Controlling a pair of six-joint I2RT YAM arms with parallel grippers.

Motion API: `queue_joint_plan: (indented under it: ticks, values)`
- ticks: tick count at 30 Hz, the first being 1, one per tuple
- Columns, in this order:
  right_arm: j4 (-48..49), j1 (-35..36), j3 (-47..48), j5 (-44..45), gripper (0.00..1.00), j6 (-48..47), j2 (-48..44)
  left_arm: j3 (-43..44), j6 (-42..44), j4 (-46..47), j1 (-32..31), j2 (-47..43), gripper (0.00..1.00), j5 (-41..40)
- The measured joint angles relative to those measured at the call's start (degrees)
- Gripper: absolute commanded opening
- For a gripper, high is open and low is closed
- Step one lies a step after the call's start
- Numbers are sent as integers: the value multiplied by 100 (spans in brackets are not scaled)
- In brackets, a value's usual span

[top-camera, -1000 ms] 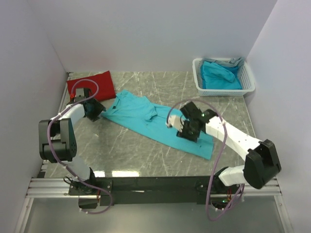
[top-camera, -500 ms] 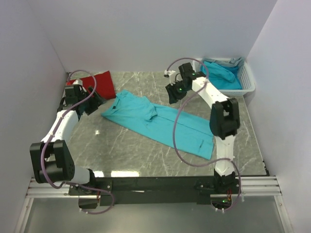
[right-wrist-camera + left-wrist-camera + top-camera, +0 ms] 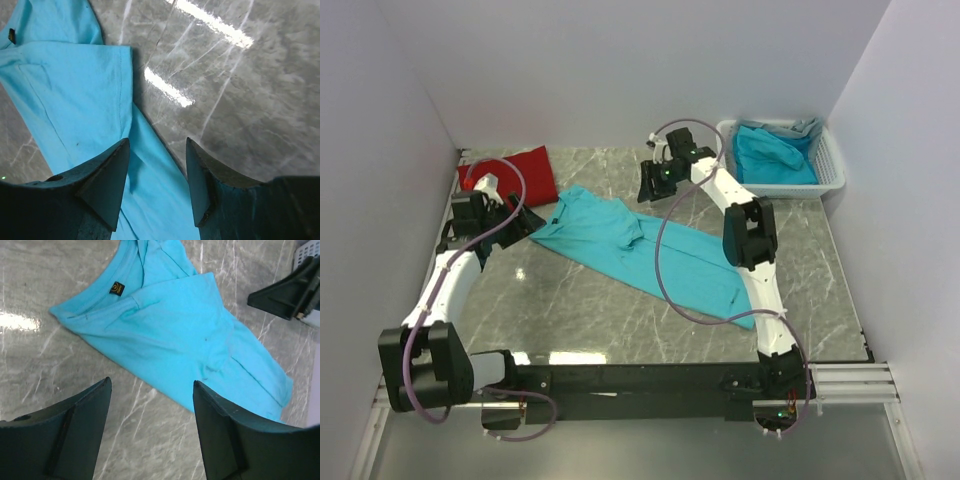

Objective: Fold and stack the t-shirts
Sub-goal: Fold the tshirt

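Observation:
A turquoise t-shirt [image 3: 650, 255] lies folded into a long strip, running diagonally across the table from collar at left to hem at right. In the left wrist view its collar label [image 3: 117, 288] faces me. My left gripper [image 3: 517, 222] [image 3: 151, 382] hovers open just left of the collar, nothing between its fingers. My right gripper [image 3: 645, 187] [image 3: 157, 141] is open above the shirt's back edge [image 3: 75, 100], holding nothing. A folded red t-shirt [image 3: 515, 168] rests at the back left corner.
A white slatted basket [image 3: 725, 150] stands at the back right with more turquoise shirts [image 3: 772, 158] inside. The right arm stretches far over the table's middle. White walls close in the left, back and right sides.
The right arm swung from the shirt's near right end up to its back edge near the sleeve. The left gripper opened wider and drew slightly away from the collar.

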Motion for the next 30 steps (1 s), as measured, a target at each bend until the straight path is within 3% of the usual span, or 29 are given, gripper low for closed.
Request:
queue_joint_plan:
  ticks: [23,26,30]
  values:
    - [-356,457,105,-59,50,254,365,-101,52,-4,0,-350,71,-17]
    - [-389,457,138,-33,42,238,387,-101,52,-2,0,-378,71,-20]
    - [-485,452,256,-28,22,227,492,-109,52,-2,0,-378,71,-28]
